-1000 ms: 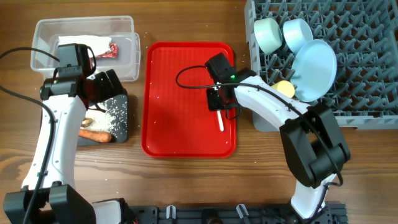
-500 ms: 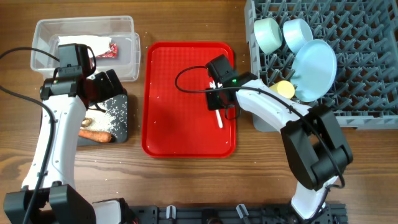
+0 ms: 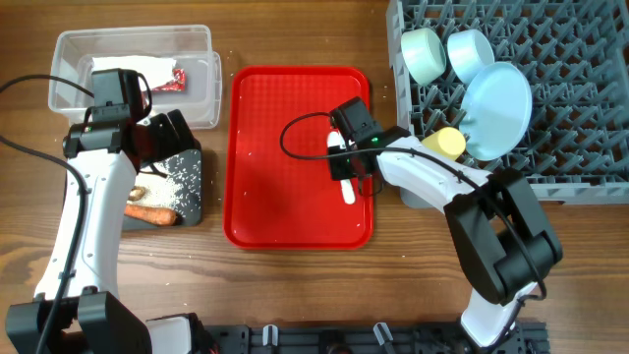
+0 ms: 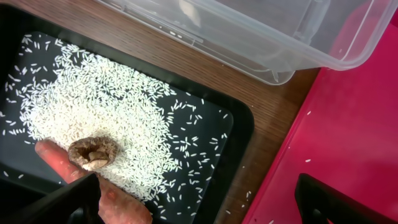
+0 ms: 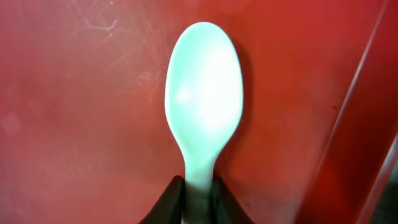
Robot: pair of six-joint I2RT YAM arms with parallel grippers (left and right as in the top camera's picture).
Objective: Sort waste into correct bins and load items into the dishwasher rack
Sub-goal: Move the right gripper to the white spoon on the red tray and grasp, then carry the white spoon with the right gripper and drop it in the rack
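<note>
Left of the red tray [image 3: 265,147], the clear tub [image 3: 133,44] held napkin [image 3: 128,67] and wrapper [image 3: 169,81]; the black tray [image 4: 239,134] held rice [image 4: 106,118], carrot [image 3: 149,213] and lump [image 4: 93,153] beneath the left gripper [image 4: 199,208], spread wide. On the red tray the right gripper [image 5: 189,199] pinched the spoon [image 5: 202,106]. Rightward, the rack [image 3: 580,59] carried mint bowl [image 3: 425,54], blue bowl [image 3: 470,54], plate [image 3: 496,108], cup [image 3: 449,142].

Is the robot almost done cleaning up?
Napkin and wrapper are in the clear tub; rice and carrot in the black tray. Plate, mint bowl, blue bowl and yellow cup sit in the rack. The right gripper pinches the spoon over the red tray. Only the spoon is left.
</note>
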